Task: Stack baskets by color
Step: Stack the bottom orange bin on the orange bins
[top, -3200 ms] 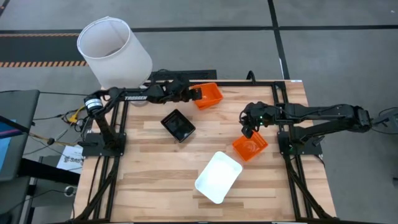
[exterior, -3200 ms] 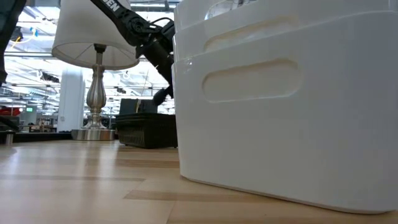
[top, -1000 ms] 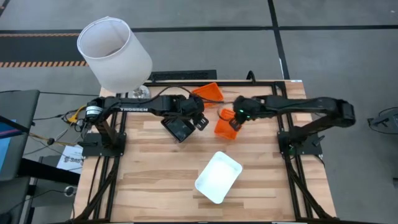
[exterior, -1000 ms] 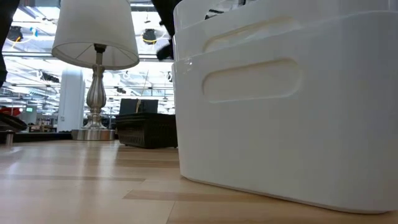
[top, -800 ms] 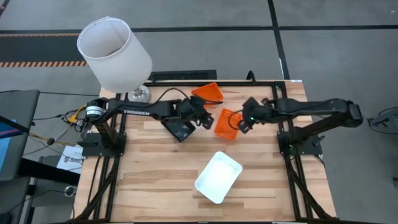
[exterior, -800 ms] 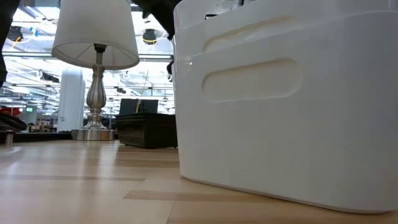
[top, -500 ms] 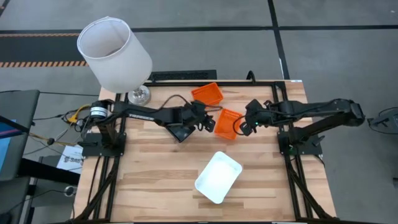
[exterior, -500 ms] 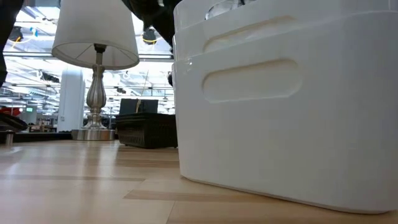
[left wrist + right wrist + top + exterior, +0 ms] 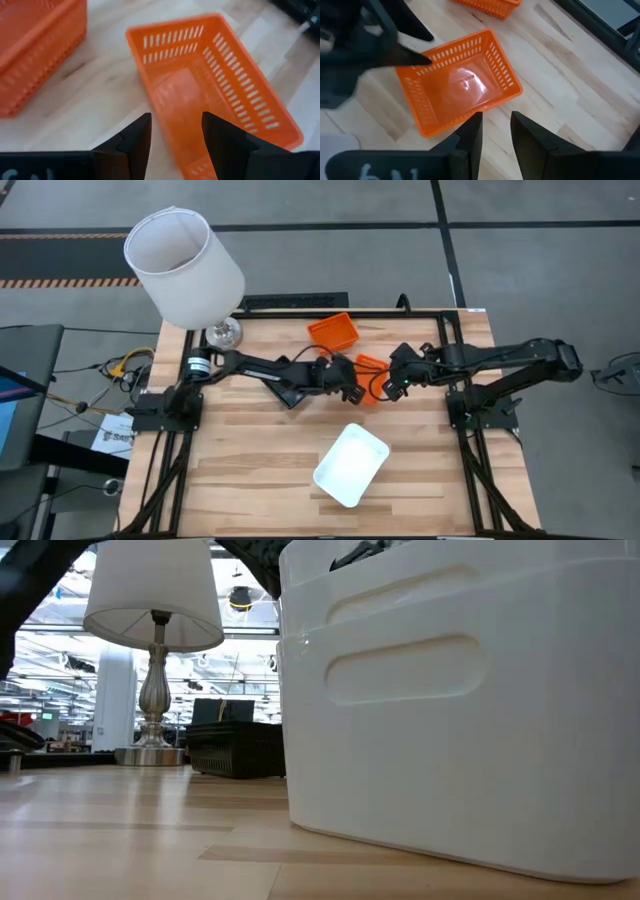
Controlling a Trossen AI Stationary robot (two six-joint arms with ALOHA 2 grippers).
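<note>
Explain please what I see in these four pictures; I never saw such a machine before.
Two dark robot arms work at a wooden table. One camera looks down from above, one sits at table height, and one rides on each wrist. Near the middle lies an orange basket; the left end effector and the right end effector both hover at it, fingers apart, holding nothing. Another orange basket lies further back, beside a black basket and a lamp; a white basket lies nearer the front.
</note>
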